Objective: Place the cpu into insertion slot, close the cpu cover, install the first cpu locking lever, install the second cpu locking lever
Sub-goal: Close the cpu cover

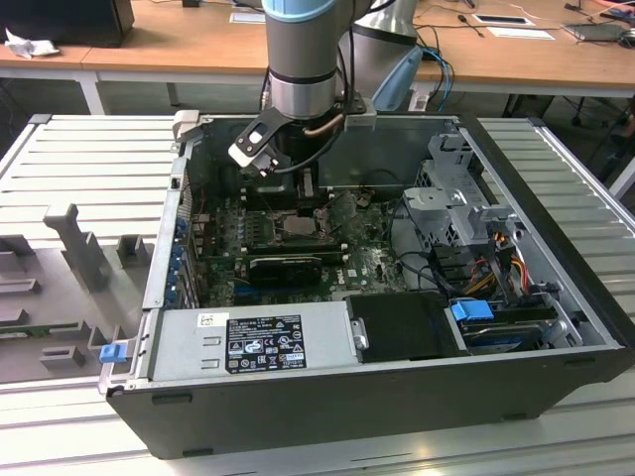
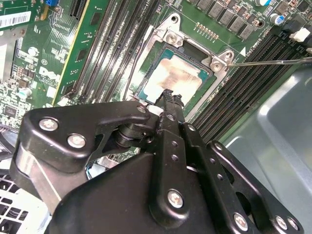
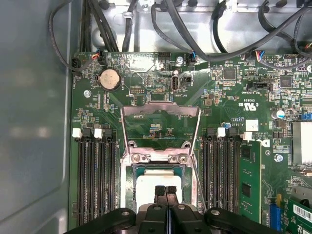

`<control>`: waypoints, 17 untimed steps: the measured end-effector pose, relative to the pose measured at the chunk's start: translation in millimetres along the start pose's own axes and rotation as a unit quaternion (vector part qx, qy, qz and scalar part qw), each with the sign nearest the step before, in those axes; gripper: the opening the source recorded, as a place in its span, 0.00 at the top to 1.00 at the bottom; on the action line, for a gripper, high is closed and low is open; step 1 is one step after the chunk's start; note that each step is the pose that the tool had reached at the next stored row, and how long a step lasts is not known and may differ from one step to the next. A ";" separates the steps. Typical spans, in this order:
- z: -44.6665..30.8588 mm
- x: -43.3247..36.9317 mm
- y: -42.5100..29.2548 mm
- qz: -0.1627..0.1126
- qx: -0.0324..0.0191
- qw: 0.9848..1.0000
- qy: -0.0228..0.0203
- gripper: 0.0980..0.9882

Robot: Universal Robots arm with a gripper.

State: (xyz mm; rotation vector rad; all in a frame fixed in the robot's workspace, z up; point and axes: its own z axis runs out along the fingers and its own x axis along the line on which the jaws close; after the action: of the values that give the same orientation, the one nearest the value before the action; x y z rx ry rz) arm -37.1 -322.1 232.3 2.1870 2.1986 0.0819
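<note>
The pincer [image 3: 165, 191], clenched and empty, has its tips at the cpu [image 3: 146, 190], which lies seated in the insertion slot [image 2: 169, 38]. Beyond, the cpu cover [image 3: 161, 107] stands raised. Placing looks done; closing seems in hand and would need that frame pushed down.

Gripper [image 3: 166, 189] partly hides the cpu [image 3: 146, 187]

cpu [image 2: 179, 77] sits flat in insertion slot [image 2: 171, 35]; gripper [image 2: 170, 96] fingers pressed together, tips over cpu's edge; RAM slots [image 2: 112, 53] both sides.
</note>
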 end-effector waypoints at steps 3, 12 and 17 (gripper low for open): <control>-1.1 0.0 0.1 0.000 0.000 1.000 0.000 0.99; -9.7 0.4 0.7 0.000 0.000 1.000 0.000 0.99; -11.4 0.5 0.8 0.000 0.000 1.000 0.000 0.99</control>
State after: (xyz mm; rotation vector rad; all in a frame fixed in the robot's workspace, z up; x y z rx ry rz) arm -37.1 -321.8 243.7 2.1869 2.1985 0.0817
